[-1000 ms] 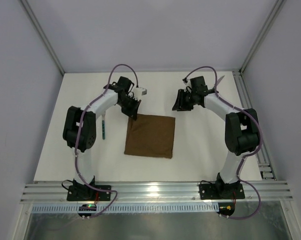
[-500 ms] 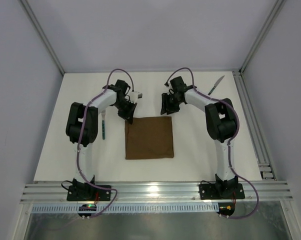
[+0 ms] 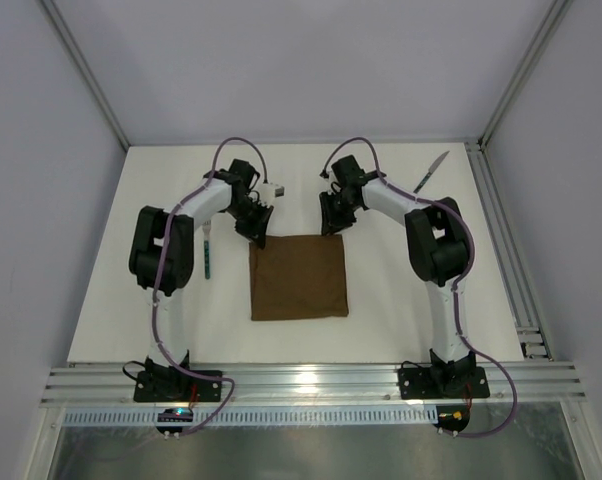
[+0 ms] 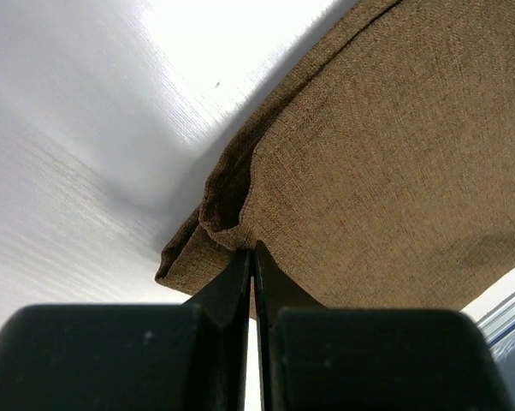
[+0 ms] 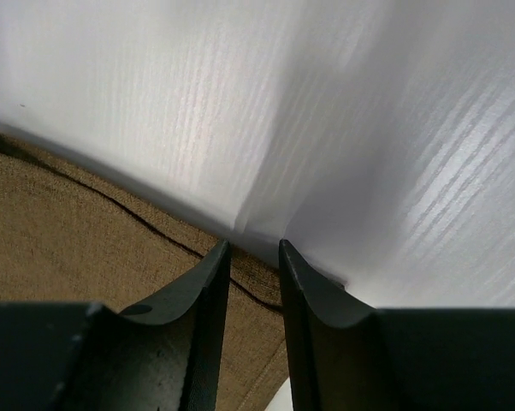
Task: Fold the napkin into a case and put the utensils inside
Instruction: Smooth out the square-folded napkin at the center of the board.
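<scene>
The napkin is plain dark brown, the table white, the fork handle teal, the knife blade silvery

A flat white rectangular tabletop sat between plain pale grey walls, with slanting silver aluminium frame posts at its back corners. A slotted aluminium rail along the near edge caught bright glare.

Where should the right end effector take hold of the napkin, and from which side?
Probably the napkin by its far right corner, coming down from the far side: it lies flat, so only an edge offers a lip to pinch.
</scene>
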Robot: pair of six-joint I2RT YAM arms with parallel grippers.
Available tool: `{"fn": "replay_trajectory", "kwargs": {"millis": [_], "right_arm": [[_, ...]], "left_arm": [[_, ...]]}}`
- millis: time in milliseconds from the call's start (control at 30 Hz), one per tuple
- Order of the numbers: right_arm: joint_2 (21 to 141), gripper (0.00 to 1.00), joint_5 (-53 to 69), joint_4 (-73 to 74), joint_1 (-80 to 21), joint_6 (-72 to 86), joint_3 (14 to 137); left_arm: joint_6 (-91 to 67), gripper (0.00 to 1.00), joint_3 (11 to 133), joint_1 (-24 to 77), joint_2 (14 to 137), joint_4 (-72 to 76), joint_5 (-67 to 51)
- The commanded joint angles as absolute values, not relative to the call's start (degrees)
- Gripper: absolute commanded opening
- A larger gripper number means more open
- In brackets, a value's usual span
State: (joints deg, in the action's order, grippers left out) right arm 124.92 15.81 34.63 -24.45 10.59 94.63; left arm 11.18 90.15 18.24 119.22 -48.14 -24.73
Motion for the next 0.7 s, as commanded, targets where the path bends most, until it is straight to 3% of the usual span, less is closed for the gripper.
{"fn": "replay_trajectory", "kwargs": {"millis": [0,100,233,500,667], "right_arm": [[125.33,0.34,16.09,37.09,-26.10,9.05,92.74],[124.37,0.31,14.51,36.04,-26.19,9.75,91.58],[125.15,0.04,15.73,35.69,-26.19,10.37,91.58],[119.72,0.04,12.57,29.10,-25.14,13.18,86.05],[119.09,0.04,13.53,27.52,-25.14,13.18,86.04]], "left_arm": [[12.22,0.01,88.95,18.28,115.23,-48.52,-26.63],[12.57,0.00,88.94,18.37,114.87,-48.69,-27.24],[12.83,0.00,89.38,18.28,114.26,-50.97,-29.62],[15.29,0.00,88.60,16.62,113.20,-63.09,-30.32],[16.08,0.00,86.49,15.12,112.77,-61.27,-28.40]]}}
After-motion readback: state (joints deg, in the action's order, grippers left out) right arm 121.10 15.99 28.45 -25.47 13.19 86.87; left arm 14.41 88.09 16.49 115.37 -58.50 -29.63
